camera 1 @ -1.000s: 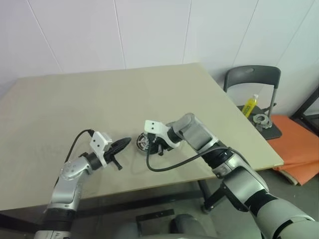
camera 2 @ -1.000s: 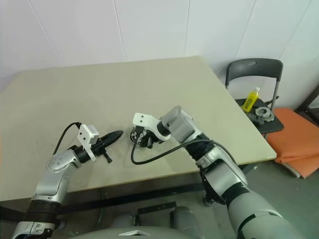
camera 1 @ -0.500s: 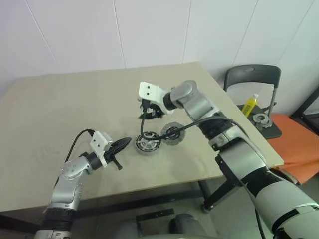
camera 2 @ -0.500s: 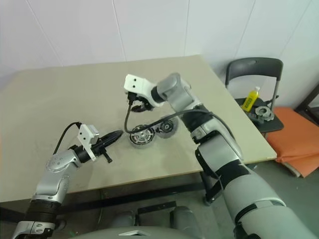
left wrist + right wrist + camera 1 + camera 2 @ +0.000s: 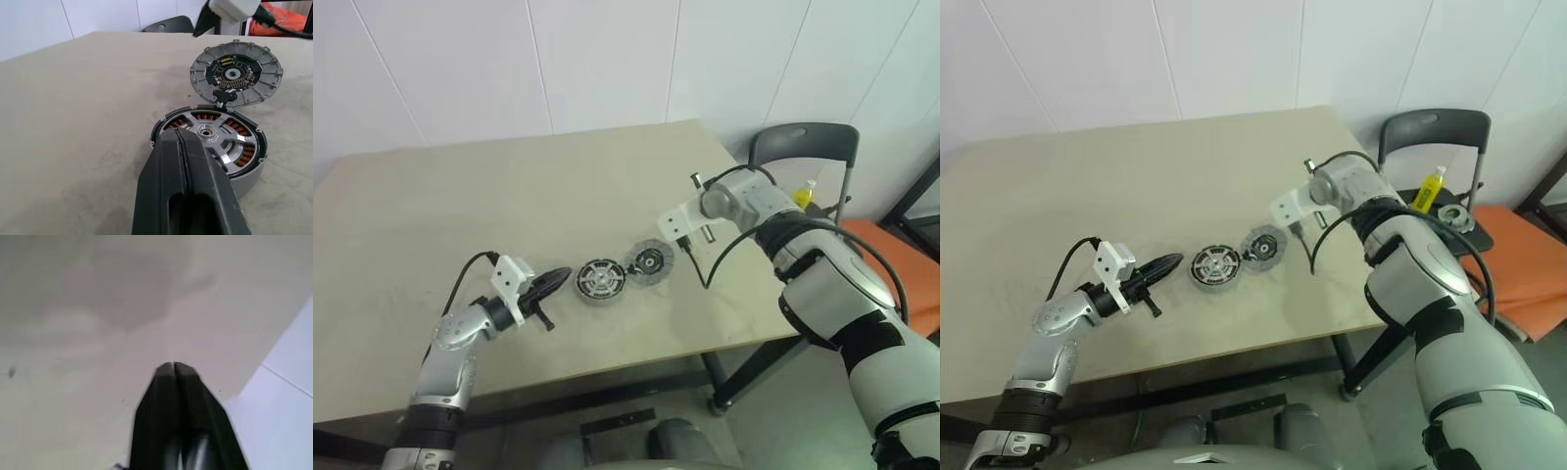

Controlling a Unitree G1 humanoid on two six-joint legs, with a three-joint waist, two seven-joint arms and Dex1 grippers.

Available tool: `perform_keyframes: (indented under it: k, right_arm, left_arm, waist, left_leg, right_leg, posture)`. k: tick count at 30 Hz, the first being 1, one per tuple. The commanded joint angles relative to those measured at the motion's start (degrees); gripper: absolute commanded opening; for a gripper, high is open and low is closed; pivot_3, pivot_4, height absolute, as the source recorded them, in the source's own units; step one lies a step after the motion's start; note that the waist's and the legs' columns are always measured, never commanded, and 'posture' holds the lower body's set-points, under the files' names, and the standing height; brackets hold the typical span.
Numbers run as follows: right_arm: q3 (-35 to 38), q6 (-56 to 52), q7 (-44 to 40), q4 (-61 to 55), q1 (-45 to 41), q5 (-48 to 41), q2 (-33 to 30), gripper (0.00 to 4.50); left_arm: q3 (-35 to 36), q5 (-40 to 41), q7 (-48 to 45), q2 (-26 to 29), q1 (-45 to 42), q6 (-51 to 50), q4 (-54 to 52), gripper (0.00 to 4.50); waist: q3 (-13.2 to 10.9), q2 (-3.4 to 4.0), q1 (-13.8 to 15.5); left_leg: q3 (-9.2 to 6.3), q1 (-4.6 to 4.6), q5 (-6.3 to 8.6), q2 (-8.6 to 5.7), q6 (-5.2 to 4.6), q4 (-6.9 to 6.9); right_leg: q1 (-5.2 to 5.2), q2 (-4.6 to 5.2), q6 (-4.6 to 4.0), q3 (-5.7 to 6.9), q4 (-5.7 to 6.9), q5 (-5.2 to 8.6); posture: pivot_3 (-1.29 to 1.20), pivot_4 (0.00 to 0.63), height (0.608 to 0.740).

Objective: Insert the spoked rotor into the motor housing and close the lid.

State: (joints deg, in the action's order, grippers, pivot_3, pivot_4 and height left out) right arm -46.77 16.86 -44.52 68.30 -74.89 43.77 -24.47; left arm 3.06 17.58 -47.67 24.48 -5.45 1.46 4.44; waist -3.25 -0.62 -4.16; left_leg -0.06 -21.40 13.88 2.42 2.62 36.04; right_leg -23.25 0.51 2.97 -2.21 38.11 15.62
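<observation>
Silver spoked rotor (image 5: 215, 139) seated inside round copper-wound motor housing (image 5: 600, 281), mid-table. Flat grey lid (image 5: 649, 261) hinged open, touching housing on right. Insertion judged complete; lid closure outstanding. Left gripper (image 5: 560, 281) pressed together beside housing; right gripper (image 5: 173, 368) likewise together, empty.

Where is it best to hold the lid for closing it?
Probably the lid at its free outer rim, from the far side opposite the hinge tab. It lies flat open, joined at its near edge to the motor housing, so the free rim swings up and over.
</observation>
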Motion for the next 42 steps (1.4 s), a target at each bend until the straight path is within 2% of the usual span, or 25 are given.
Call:
perform_keyframes:
  k: [1,8,12,22,27,35,42]
  right_arm:
    - [3.2,1.0,-6.7,0.3,-2.7,-2.3,-0.8,0.03]
    - [14.6,-4.1,-26.1,-4.0,1.6,-16.3,1.4,0.03]
    - [18.8,-11.1,-32.2,-8.8,5.0,-21.5,2.4,0.03]
    - [24.0,-29.1,-42.4,-23.2,9.5,-30.8,3.6,0.03]
    - [25.7,-35.2,-41.9,-26.8,10.0,-34.4,4.8,0.03]
    - [28.6,-39.2,-34.0,-27.3,10.9,-37.5,8.5,0.03]
    - [31.5,-50.3,-30.1,-34.5,15.6,-43.6,12.1,0.03]
  left_arm:
    - [0.0,0.4,0.0,-0.1,-1.6,0.2,-0.2,0.00]
    - [-0.2,0.2,0.1,-0.4,-1.6,0.1,-0.2,0.00]
    - [-0.3,0.1,0.2,-0.4,-1.9,0.0,0.0,0.00]
    - [-0.2,-0.6,0.3,0.1,-3.2,0.7,2.0,0.00]
    - [-0.8,-1.2,0.5,-0.5,-3.5,0.8,2.4,0.00]
    - [-0.9,-1.1,0.4,-0.2,-3.2,1.0,2.0,0.00]
    - [1.1,0.7,0.6,1.0,-4.2,-0.3,1.5,0.00]
  waist:
    - [0.0,0.00,0.1]
    - [0.0,0.00,0.1]
    - [0.0,0.00,0.2]
    - [0.0,0.00,0.1]
    - [0.0,0.00,0.2]
    - [0.0,-0.01,0.2]
    - [0.0,-0.01,0.2]
  left_leg:
    - [0.00,0.00,0.00,0.00,0.00,0.00]
    - [0.00,0.01,0.00,-0.01,0.00,0.05]
    - [-0.02,0.02,0.00,-0.01,0.00,0.08]
    - [-0.02,0.02,0.00,-0.01,0.00,0.09]
    - [-0.03,0.02,0.00,-0.02,0.00,0.09]
    - [-0.01,0.01,0.00,-0.02,0.00,0.10]
    - [-0.03,-0.02,0.00,-0.02,0.00,0.10]
  right_leg:
    - [0.01,0.00,0.03,0.00,0.00,-0.01]
    - [0.07,0.01,0.13,0.01,0.00,-0.08]
    - [0.08,0.01,0.16,0.02,0.03,-0.09]
    - [0.08,0.01,0.16,0.04,0.03,-0.09]
    - [0.07,0.00,0.17,0.06,0.03,-0.10]
    - [0.06,0.01,0.16,0.06,0.03,-0.09]
    - [0.06,0.00,0.18,0.06,0.03,-0.10]
  posture:
    - [0.00,0.000,0.740]
    - [0.00,0.000,0.740]
    - [0.00,0.000,0.740]
    - [0.00,0.000,0.740]
    - [0.00,0.000,0.740]
    - [0.00,0.000,0.740]
    - [0.00,0.000,0.740]
